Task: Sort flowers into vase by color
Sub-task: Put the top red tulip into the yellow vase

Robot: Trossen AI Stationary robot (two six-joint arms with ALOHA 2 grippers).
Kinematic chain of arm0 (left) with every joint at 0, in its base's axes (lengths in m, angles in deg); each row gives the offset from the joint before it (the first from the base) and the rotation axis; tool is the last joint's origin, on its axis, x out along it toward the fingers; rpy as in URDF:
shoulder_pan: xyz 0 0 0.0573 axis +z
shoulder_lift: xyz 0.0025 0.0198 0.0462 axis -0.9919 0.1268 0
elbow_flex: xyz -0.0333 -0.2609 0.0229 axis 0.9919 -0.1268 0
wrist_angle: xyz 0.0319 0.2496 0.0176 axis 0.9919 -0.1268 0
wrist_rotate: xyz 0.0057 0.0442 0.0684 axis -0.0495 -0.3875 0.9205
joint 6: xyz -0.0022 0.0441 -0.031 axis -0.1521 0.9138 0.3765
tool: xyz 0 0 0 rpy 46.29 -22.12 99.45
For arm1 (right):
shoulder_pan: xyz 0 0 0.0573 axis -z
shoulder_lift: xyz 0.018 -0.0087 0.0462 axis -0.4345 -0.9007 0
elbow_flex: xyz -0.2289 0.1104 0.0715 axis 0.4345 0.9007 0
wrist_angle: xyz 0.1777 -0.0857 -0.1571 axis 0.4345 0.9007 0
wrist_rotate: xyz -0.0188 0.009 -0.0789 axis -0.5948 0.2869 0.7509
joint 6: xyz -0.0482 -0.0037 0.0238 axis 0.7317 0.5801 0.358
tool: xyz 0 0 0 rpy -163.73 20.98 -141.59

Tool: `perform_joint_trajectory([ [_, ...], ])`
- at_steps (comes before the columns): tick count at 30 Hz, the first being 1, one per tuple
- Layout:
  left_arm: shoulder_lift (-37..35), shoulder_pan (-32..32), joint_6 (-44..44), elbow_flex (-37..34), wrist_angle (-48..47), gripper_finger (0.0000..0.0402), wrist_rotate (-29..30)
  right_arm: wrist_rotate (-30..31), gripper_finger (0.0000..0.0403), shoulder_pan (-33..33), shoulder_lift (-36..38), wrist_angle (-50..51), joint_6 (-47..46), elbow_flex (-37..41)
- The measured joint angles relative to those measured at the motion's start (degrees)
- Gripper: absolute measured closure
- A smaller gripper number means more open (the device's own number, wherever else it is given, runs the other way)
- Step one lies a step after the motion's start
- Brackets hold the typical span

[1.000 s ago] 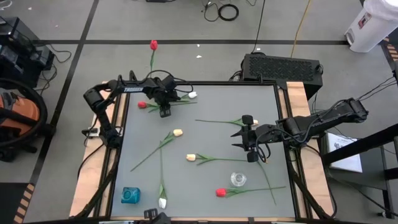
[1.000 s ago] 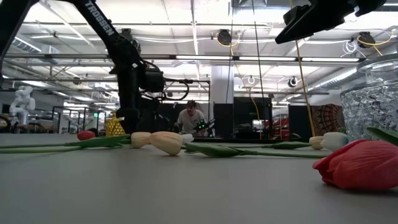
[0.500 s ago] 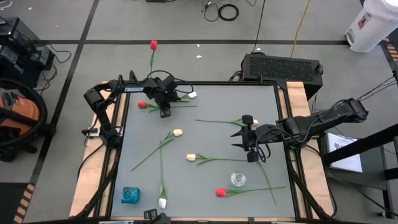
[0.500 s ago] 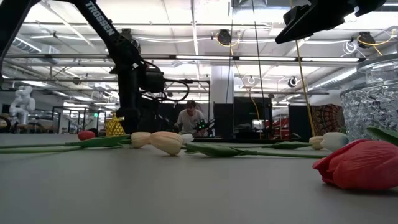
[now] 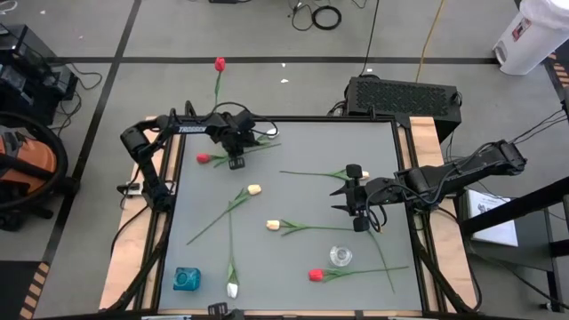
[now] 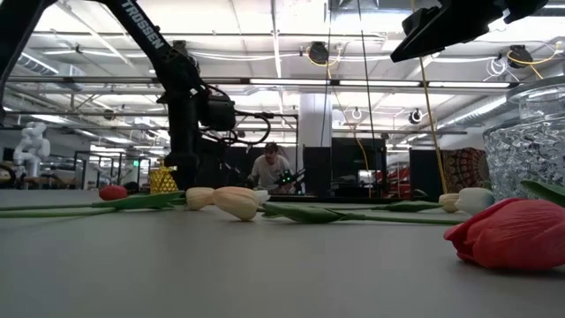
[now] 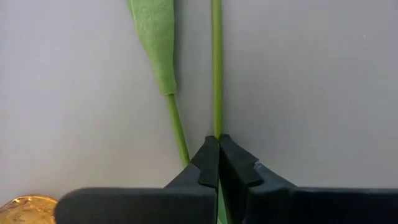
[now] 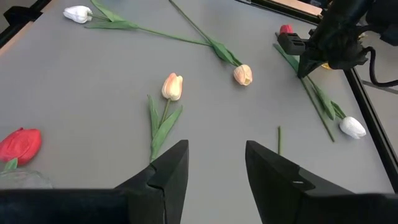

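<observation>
Left gripper (image 5: pixel 236 161) sits low at the far-left of the table (image 5: pixel 302 258), fingers pressed together on the thin green stem of a red tulip (image 5: pixel 203 158); in the left wrist view the stem (image 7: pixel 216 68) runs straight out from between the closed fingertips, with a leaf (image 7: pixel 154 43) alongside. The red bud lies just left of the gripper, near the table's left edge. A white tulip (image 8: pixel 352 127) lies close by on the gripper's right.

Right gripper (image 5: pixel 353 197) hovers above the right-middle of the table, fingers spread, holding nothing.

Remaining flowers lie flat and scattered: a cream tulip (image 5: pixel 254 189) mid-table, a cream-yellow tulip (image 5: pixel 273 226) nearer, a white-headed one (image 5: pixel 232 290) at the near edge, and a red one (image 5: pixel 315 275) near-right, just beside the clear glass vase (image 5: pixel 340 256). A blue vase (image 5: pixel 186 279) stands at near-left. One red tulip (image 5: pixel 219 64) stands in a gold vase at the table's far-left edge.
</observation>
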Motion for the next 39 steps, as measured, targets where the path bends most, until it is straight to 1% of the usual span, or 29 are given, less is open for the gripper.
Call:
perform_joint_trajectory([
  [7, -1.01, -0.61, -0.36, -0.11, -0.79, 0.0399, 0.11, -0.01, 0.0252, -0.01, 0.0, 0.02, 0.0, 0.0],
  [11, -2.35, -1.18, -0.46, -0.37, -3.32, 0.04, -1.05, -0.01, 0.0252, 0.01, 0.0, 0.02, 0.0, 0.0],
  [23, -5.84, -5.38, -1.95, -0.24, -4.51, 0.04, -0.86, -0.02, 0.0252, -0.02, 0.0, -0.04, 0.0, 0.0],
  [34, -6.14, -9.02, -3.43, -0.13, -7.55, 0.04, 4.16, 0.0, 0.0252, -0.01, 0.0, -0.04, 0.02, 0.0],
  [39, -8.04, -9.86, -3.41, -0.11, -7.52, 0.04, 4.97, -0.01, 0.0252, -0.01, 0.0, -0.03, 0.02, 0.0],
])
